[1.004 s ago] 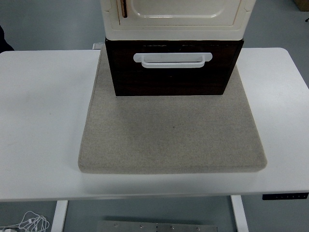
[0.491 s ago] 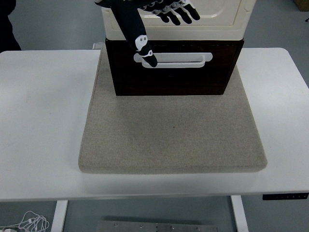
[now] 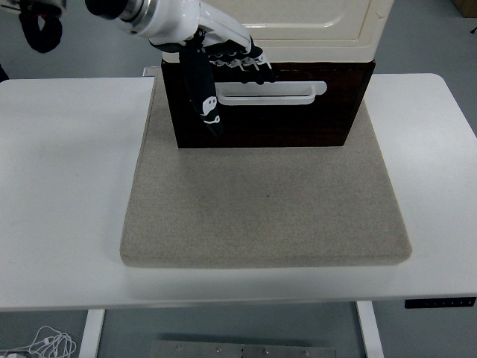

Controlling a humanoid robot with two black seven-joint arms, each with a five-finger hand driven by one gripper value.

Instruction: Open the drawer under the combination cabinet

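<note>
The dark brown drawer (image 3: 298, 123) sits closed under the cream cabinet (image 3: 313, 30), at the back of a grey felt mat (image 3: 268, 209). Its white bar handle (image 3: 283, 93) runs across the drawer front. My left hand (image 3: 227, 78) reaches in from the upper left on a white forearm. Its black fingers (image 3: 250, 60) are spread along the drawer's top edge, just above the left end of the handle. The thumb (image 3: 207, 108) hangs down in front of the drawer's left part. The hand holds nothing.
The white table (image 3: 67, 171) extends on both sides of the mat and in front of it. A black curved object (image 3: 41, 30) shows at the top left corner. Cables (image 3: 48, 344) lie on the floor below the table's left.
My left hand came into view from above and has moved down from the cabinet door to the drawer's top edge by the handle. The drawer has not moved.
</note>
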